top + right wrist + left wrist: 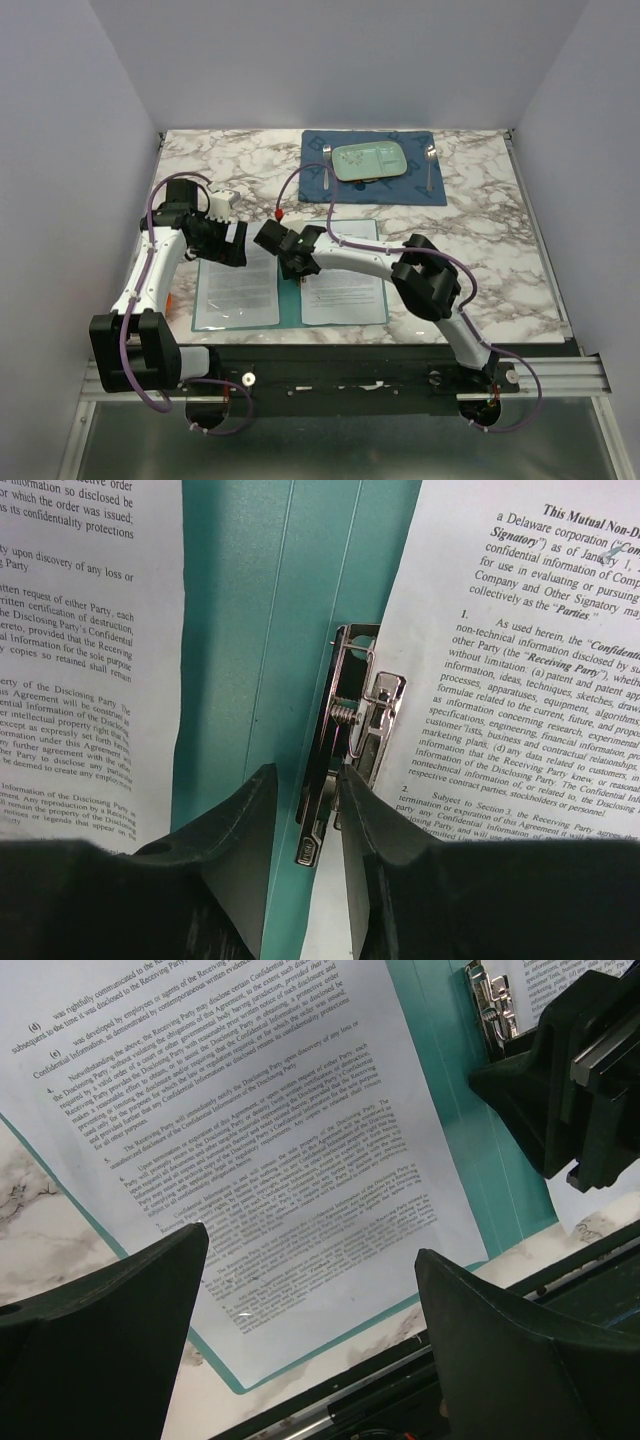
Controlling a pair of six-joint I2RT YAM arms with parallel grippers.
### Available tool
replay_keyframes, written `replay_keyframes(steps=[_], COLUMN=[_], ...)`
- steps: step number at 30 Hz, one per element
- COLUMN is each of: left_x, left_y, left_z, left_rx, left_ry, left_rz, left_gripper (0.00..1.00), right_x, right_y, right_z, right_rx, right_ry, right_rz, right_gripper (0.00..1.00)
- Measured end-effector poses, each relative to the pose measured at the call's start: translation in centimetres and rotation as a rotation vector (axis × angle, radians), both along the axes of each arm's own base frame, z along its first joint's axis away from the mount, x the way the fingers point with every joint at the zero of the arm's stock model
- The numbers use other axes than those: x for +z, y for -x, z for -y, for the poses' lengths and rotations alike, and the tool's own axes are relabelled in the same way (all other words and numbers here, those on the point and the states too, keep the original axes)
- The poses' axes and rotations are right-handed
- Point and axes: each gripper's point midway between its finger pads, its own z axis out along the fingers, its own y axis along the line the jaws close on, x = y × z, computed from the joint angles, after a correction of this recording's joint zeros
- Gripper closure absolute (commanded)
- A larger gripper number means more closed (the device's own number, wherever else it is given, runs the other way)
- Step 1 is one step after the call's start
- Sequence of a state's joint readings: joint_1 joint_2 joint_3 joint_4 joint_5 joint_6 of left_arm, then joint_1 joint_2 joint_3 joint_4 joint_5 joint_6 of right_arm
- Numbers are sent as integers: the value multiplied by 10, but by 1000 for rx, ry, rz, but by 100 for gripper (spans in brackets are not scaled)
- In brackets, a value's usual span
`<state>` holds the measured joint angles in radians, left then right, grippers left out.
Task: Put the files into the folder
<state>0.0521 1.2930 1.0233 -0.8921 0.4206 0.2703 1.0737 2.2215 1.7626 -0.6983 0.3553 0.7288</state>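
Two files point(238, 285) lie flat in the open folder point(240, 630) on the bench point(480, 230), one on each leaf. The left claw point(310, 1245) hangs released, jaws spread wide, and one sheet point(250, 1110) sits directly beneath it, print showing between the fingers. The right claw point(308, 780) is down at the folder's centre crease, the other sheet point(520, 680) just off its right side. Its jaws stand narrowly apart astride the tail of the chrome clip point(350, 720). The right finger looks pressed against the metal, but teal shows beside the left one, so I cannot tell whether it truly pinches.
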Motion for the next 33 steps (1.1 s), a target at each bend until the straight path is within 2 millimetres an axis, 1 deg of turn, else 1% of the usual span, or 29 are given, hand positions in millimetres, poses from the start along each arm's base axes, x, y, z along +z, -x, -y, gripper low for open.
replay_keyframes(steps=[5,8,9,12,14,15,17,20,21,23,27,29,33], left_x=[0,1,1,1,2,2,2,2,2,2,2,1,1], left_y=[0,0,0,0,1,1,1,2,2,2,2,2,0], left_z=[1,1,1,2,3,3,3,3,4,3,2,2,1], left_rx=[-1,-2,-2,-3,-6,-6,-7,-7,-7,-6,-4,-5,-1], left_ry=[6,7,8,12,17,18,21,21,22,21,19,18,14], left_rz=[0,1,1,1,2,3,2,-2,-4,-4,-3,-4,-9], left_gripper=[1,1,1,1,1,1,1,1,1,1,1,1,1], right_x=[0,0,0,-1,0,0,-1,-2,-2,-2,-4,-2,-1], right_y=[0,-1,-1,-3,-4,-5,-6,-5,-5,-5,-4,-1,11], right_z=[-1,0,0,1,-1,-1,-2,-2,-2,-1,2,10,38], right_rx=[-7,-13,-15,-20,-28,-31,-38,-46,-50,-60,-97,-121,-166], right_ry=[-4,-6,-6,-5,-8,-8,-8,-6,-7,-10,-37,-59,-48], right_rz=[-1,-3,-3,-5,-7,-7,-10,-15,-17,-19,-12,-6,-10], right_gripper=[63,67,71,77,78,80,81,88,94,99,99,99,99])
